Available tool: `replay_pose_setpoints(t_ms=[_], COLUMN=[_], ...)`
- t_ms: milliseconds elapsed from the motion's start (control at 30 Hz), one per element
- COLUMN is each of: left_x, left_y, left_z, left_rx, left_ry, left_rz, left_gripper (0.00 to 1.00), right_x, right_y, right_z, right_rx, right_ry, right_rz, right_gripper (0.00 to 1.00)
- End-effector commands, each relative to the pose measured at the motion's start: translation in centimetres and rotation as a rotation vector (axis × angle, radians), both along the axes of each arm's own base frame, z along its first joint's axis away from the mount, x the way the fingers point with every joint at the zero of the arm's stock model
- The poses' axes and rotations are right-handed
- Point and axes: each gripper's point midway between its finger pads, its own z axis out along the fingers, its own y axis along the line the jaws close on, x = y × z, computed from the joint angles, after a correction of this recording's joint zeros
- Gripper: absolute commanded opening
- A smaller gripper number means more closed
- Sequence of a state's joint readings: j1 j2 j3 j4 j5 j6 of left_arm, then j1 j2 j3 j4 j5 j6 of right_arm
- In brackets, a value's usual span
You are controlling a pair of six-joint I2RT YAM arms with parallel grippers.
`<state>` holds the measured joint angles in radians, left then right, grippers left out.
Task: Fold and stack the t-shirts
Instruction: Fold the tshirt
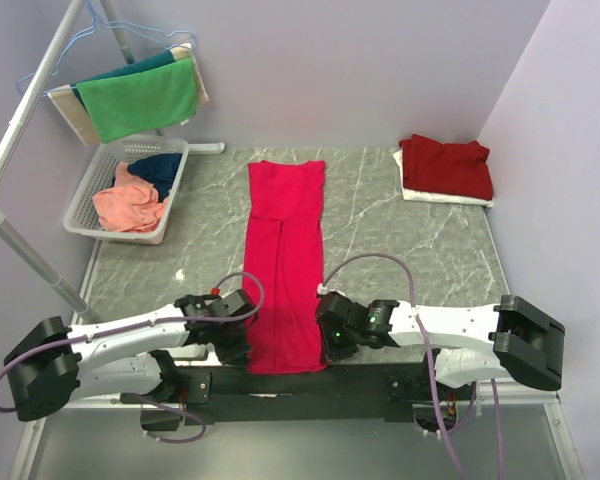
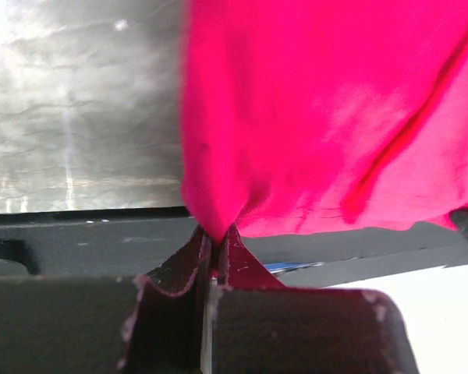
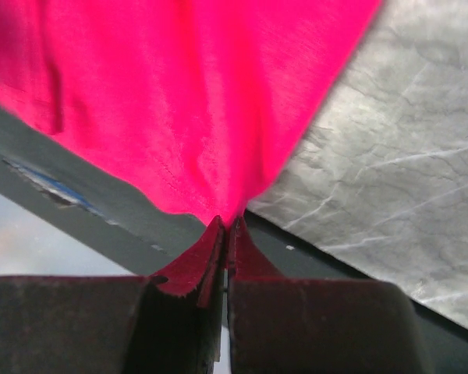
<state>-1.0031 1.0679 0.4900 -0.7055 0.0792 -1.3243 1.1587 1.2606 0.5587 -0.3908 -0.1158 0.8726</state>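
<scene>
A bright pinkish-red t-shirt [image 1: 285, 255] lies as a long narrow strip down the middle of the marble table, its near end over the front edge. My left gripper [image 1: 237, 345] is shut on its near left corner [image 2: 215, 226]. My right gripper [image 1: 332, 345] is shut on its near right corner [image 3: 228, 214]. A folded maroon-red t-shirt [image 1: 446, 165] lies at the back right on something white. A salmon-orange shirt [image 1: 128, 205] and a navy one [image 1: 162, 168] sit in the white basket.
The white laundry basket [image 1: 87, 195] stands at the back left. Green, teal and beige towels [image 1: 138, 98] hang on a rack above it, whose pole [image 1: 30, 255] slants along the left side. A black rail [image 1: 310, 383] runs along the table's near edge.
</scene>
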Motion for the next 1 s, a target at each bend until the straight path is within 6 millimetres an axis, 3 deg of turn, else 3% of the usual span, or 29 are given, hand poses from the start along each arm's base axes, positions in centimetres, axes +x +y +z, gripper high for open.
replay_pose_setpoints(t_ms=[0,267,500,800,967], left_x=[2.5,7.1,10.6,18.0,23.2], left_y=[-1.7,-1.4,-1.4,-1.5,-2.1], left_z=[2.3,5.2,6.0,7.4,7.2], left_rx=[0.010,0.125,0.182,0.241,0.269], left_ry=[-0.085,-0.257,-0.313,-0.390,-0.403], left_rz=[0.002,0.068,0.104,0.120,0.128], left_gripper=[0.01,0.01,0.01,0.01,0.01], right_x=[1.9,5.1,7.9,15.7,20.4], right_y=[1.7,1.9,1.6,0.1,1.1], right_z=[3.0,5.2,6.1,7.2,8.5], right_rx=[0.025,-0.040,-0.066,-0.099,-0.101], right_ry=[-0.095,-0.231,-0.286,-0.349,-0.388], right_rz=[0.013,0.001,-0.029,-0.127,-0.130], right_gripper=[0.00,0.00,0.00,0.00,0.00])
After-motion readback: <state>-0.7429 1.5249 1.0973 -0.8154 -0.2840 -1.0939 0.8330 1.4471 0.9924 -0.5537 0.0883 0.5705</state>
